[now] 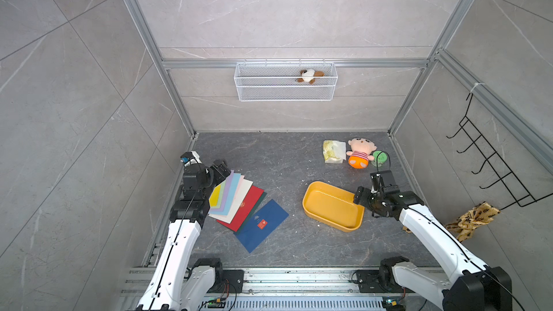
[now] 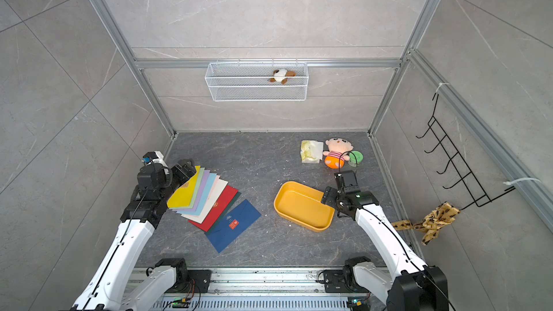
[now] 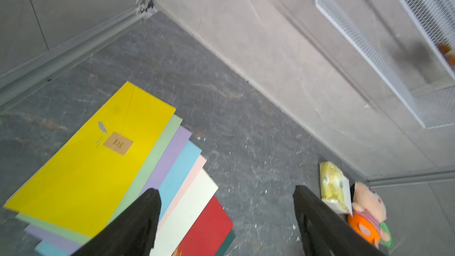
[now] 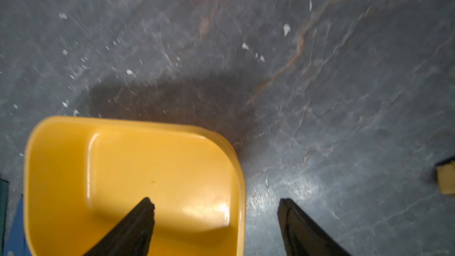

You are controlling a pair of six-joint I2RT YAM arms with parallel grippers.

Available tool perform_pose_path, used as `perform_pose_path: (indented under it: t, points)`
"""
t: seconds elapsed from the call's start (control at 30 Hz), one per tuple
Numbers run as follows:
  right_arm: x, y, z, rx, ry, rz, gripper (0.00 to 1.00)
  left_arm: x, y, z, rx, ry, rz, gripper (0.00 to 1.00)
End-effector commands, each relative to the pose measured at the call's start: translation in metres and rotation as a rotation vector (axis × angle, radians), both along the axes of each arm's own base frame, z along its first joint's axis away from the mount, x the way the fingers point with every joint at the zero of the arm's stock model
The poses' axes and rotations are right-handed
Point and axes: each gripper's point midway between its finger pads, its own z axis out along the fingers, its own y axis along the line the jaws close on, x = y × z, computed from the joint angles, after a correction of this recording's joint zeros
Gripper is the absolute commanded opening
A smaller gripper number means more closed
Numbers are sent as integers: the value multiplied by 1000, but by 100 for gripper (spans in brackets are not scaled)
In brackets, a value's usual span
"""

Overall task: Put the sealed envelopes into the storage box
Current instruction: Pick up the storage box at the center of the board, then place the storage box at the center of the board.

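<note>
The sealed envelopes lie fanned on the dark floor at the left in both top views. Yellow is on top, then pale green, lilac, light blue, pink, cream, red and dark green, with a navy envelope at the near end. My left gripper hangs open over the fan's far end, holding nothing. In the left wrist view one finger is over the pastel edges and the other is over bare floor. The storage box, a yellow-orange tray, sits empty to the right. My right gripper is open and straddles the box's rim.
A crinkly yellowish packet, a plush doll and a green round object lie at the far right. A white wire basket holding a small plush hangs on the back wall. A black hook rack and a patterned cloth are on the right wall.
</note>
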Motion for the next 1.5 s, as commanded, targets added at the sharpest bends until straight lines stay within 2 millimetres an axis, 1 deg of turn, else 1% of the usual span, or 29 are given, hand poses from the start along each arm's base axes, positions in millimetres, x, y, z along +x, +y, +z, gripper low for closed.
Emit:
perform_pose_path:
  t: [0.0,0.03,0.13,0.2,0.33,0.43,0.47,0.57,0.63,0.73,0.83,0.9,1.07,1.1,1.13,1.27,1.47]
  points:
    - [-19,7,-31,18,119,-23,76,-21,-4,-23,50,89,-57,89]
    - [-20,8,-38,14,137,-22,73,-23,-3,-25,52,94,-56,89]
    - [-17,10,-52,-3,167,-8,62,-25,-4,-31,54,108,-62,88]
    - [-10,12,-58,-11,177,10,50,-27,-4,-31,61,107,-64,88]
    - [7,15,-56,-34,178,57,18,-29,-2,-31,63,106,-57,87]
    - [24,20,-49,-50,160,112,3,-30,-4,-35,54,113,-61,87]
    - [31,22,-46,-56,159,136,0,-30,-4,-36,52,114,-62,87]
    - [54,31,-37,-60,145,215,0,-30,-4,-38,51,120,-64,87]
    - [75,44,-29,-42,134,292,0,-30,-6,-40,48,128,-70,86]
    - [102,63,-26,-8,138,404,0,-30,-10,-44,40,143,-90,85]
    - [122,72,-23,-2,150,437,0,-30,-14,-50,45,164,-104,85]
    - [130,74,-21,-6,149,448,0,-32,-19,-53,40,176,-113,84]
    - [137,77,-21,2,160,456,1,-34,-31,-61,18,203,-138,84]
    - [137,79,-21,8,160,460,4,-35,-33,-63,11,210,-145,84]
    - [138,79,-20,13,159,461,9,-35,-35,-64,7,214,-156,84]
    - [137,83,-16,29,152,480,19,-35,-38,-68,-9,235,-155,84]
    - [131,81,-9,27,156,484,25,-37,-40,-73,-23,250,-157,84]
